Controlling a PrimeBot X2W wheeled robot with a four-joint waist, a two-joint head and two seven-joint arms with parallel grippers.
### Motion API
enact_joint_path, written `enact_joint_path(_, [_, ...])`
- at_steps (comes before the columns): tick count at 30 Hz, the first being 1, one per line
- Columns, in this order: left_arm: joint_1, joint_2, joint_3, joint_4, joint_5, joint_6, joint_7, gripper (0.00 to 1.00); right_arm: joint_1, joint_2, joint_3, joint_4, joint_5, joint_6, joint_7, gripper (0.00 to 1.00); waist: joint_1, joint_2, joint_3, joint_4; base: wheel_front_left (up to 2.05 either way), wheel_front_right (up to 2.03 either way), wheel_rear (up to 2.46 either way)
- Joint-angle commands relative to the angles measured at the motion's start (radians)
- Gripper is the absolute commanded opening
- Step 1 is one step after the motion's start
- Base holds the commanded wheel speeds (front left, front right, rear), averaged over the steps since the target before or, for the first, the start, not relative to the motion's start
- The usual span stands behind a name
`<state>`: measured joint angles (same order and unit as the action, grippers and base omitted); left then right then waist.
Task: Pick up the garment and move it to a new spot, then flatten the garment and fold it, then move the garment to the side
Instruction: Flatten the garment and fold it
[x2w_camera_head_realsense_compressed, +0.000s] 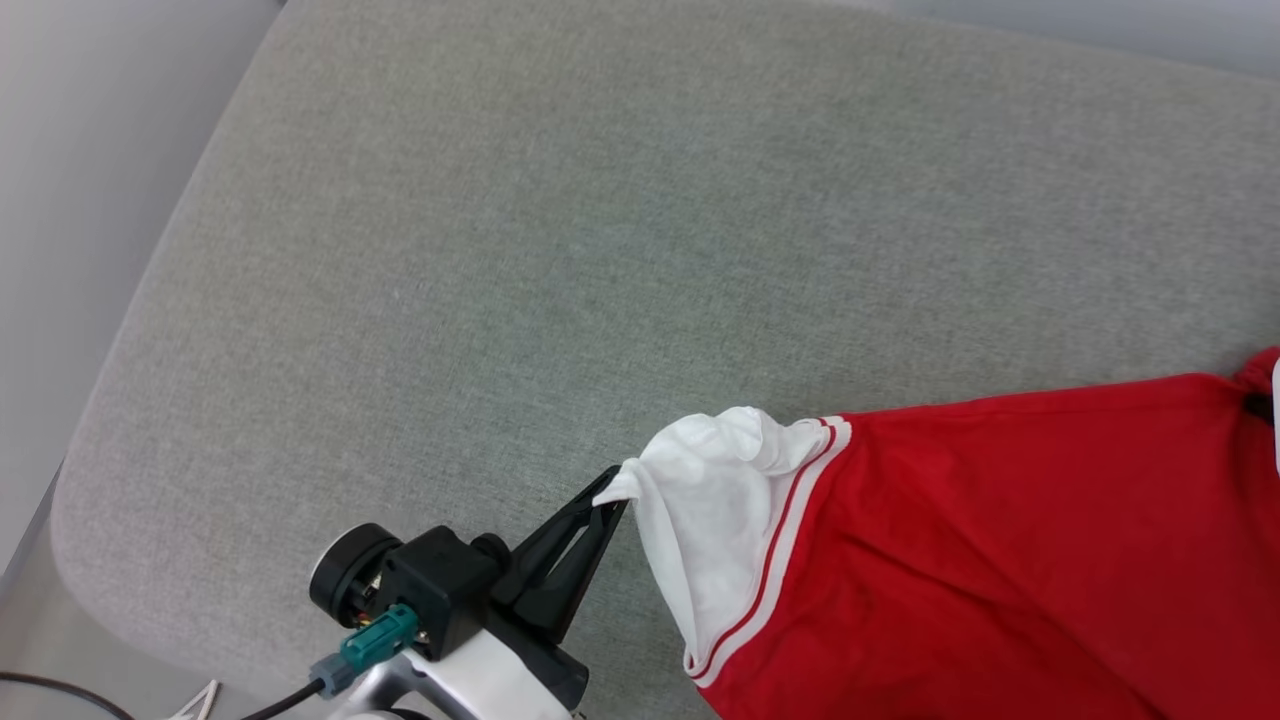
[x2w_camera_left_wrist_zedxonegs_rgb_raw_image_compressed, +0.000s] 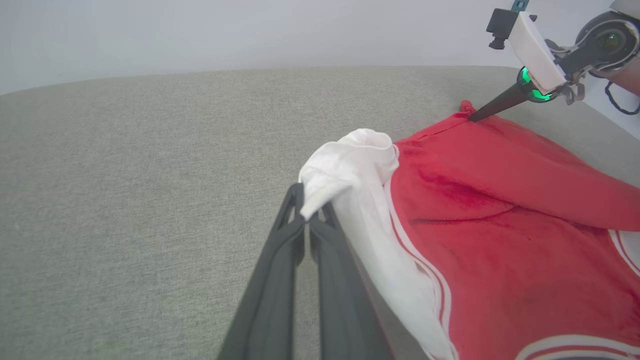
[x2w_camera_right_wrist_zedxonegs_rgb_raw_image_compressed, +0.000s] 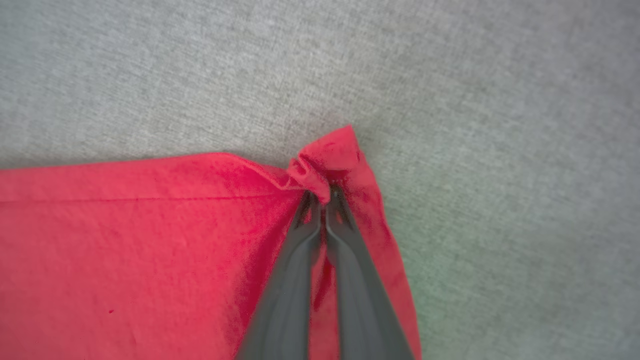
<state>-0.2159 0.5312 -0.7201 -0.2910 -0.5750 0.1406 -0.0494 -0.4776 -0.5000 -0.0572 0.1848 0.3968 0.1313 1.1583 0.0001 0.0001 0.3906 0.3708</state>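
Here the garment (x2w_camera_head_realsense_compressed: 1000, 540) stretches left-right on the cushion (x2w_camera_head_realsense_compressed: 600, 250). Left fingers (x2w_camera_head_realsense_compressed: 570, 545) clamp its white sleeve (x2w_camera_head_realsense_compressed: 715, 520); right fingers (x2w_camera_right_wrist_zedxonegs_rgb_raw_image_compressed: 295, 265), a red corner (x2w_camera_right_wrist_zedxonegs_rgb_raw_image_compressed: 330, 150).

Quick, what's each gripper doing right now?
Left gripper: shut on the white sleeve of the red jersey garment.
Right gripper: shut on that garment's red corner.

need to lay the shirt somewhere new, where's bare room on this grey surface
In the head view, the grey surface is bare above and left of the garment, from its white sleeve to the far edge and rounded left corner. Crowded: the lower right, where the garment spreads between the left gripper and right gripper.
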Motion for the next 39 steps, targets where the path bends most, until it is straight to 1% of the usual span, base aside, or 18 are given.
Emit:
enact_joint_path(1, [-0.008, 0.006, 0.004, -0.006, 0.001, 0.003, 0.004, 0.00, 0.025, 0.006, 0.000, 0.032, 0.008, -0.001, -0.014, 0.00, -0.0001, -0.0001, -0.031, -0.023, 0.00, 0.00, 0.00])
enact_joint_path(6, [0.004, 0.040, 0.024, -0.029, 0.007, 0.021, 0.016, 0.00, -0.034, 0.024, -0.016, 0.016, 0.060, -0.001, -0.115, 0.00, -0.0001, -0.0001, -0.116, -0.077, 0.00, 0.00, 0.00])
enact_joint_path(10, [0.013, 0.084, 0.049, -0.058, 0.004, 0.044, 0.041, 0.00, -0.053, 0.002, -0.001, -0.023, 0.104, -0.001, -0.190, 0.00, -0.0001, -0.0001, -0.193, -0.130, 0.00, 0.00, 0.00])
enact_joint_path(12, [0.020, 0.108, 0.073, -0.069, -0.008, 0.057, 0.053, 0.00, -0.072, 0.007, -0.003, -0.042, 0.130, -0.001, -0.229, 0.00, -0.0001, -0.0001, -0.230, -0.164, 0.00, 0.00, 0.00])
enact_joint_path(17, [-0.001, 0.177, 0.128, -0.113, -0.004, 0.073, 0.075, 0.00, -0.098, -0.001, 0.015, -0.097, 0.180, -0.001, -0.292, 0.00, -0.0001, -0.0001, -0.305, -0.237, 0.00, 0.00, 0.00])
enact_joint_path(21, [-0.032, 0.212, 0.173, -0.144, -0.009, 0.086, 0.095, 0.00, -0.110, -0.005, 0.033, -0.157, 0.212, -0.001, -0.334, 0.00, -0.0001, -0.0001, -0.345, -0.291, 0.00, 0.00, 0.00])
enact_joint_path(25, [-0.081, 0.245, 0.226, -0.166, -0.007, 0.091, 0.096, 0.00, -0.123, -0.011, 0.053, -0.218, 0.235, -0.001, -0.362, 0.00, -0.0001, -0.0001, -0.374, -0.341, 0.00, 0.00, 0.00])
enact_joint_path(29, [-0.155, 0.262, 0.294, -0.186, -0.012, 0.100, 0.083, 0.00, -0.143, -0.004, 0.046, -0.279, 0.263, -0.001, -0.381, 0.00, -0.0001, -0.0001, -0.392, -0.381, 0.00, 0.00, 0.00])
enact_joint_path(34, [-0.250, 0.292, 0.371, -0.195, -0.013, 0.095, 0.072, 0.00, -0.175, 0.021, 0.022, -0.344, 0.274, -0.001, -0.390, 0.00, -0.0001, -0.0001, -0.388, -0.432, 0.00, 0.00, 0.00])
enact_joint_path(39, [-0.356, 0.306, 0.433, -0.209, -0.014, 0.091, 0.061, 0.00, -0.202, 0.038, 0.003, -0.399, 0.263, -0.001, -0.393, 0.00, -0.0001, -0.0001, -0.365, -0.472, 0.00, 0.00, 0.00])
